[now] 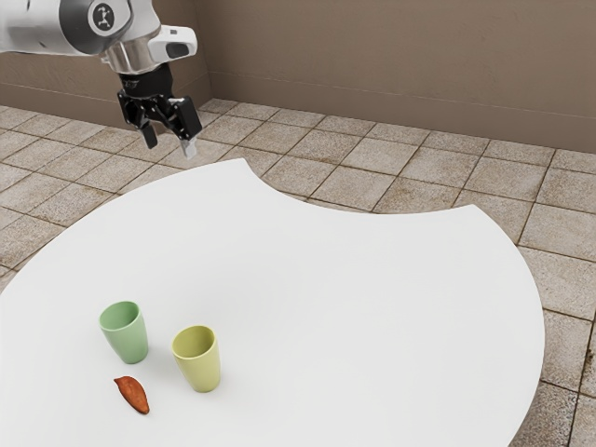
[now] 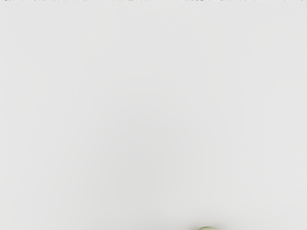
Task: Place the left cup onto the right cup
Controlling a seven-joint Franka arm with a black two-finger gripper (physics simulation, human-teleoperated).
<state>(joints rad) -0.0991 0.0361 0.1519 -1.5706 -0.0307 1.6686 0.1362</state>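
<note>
A pale green cup [image 1: 124, 331] stands upright near the front of the white table [image 1: 372, 307], toward the exterior view's left. Just to its right stands a yellow-green cup [image 1: 196, 358], also upright, with a small gap between the two. My black gripper [image 1: 171, 146] hangs high above the table's far left edge, well away from both cups, fingers apart and nothing between them. In the wrist view the white tabletop [image 2: 153, 115] spreads out, and a sliver of the yellow-green cup's rim [image 2: 206, 228] shows.
A small reddish-brown pointed object [image 1: 132, 394] lies flat on the table just in front of the green cup. Brown tiled floor [image 1: 391, 158] and a wall lie beyond the table's curved far edge.
</note>
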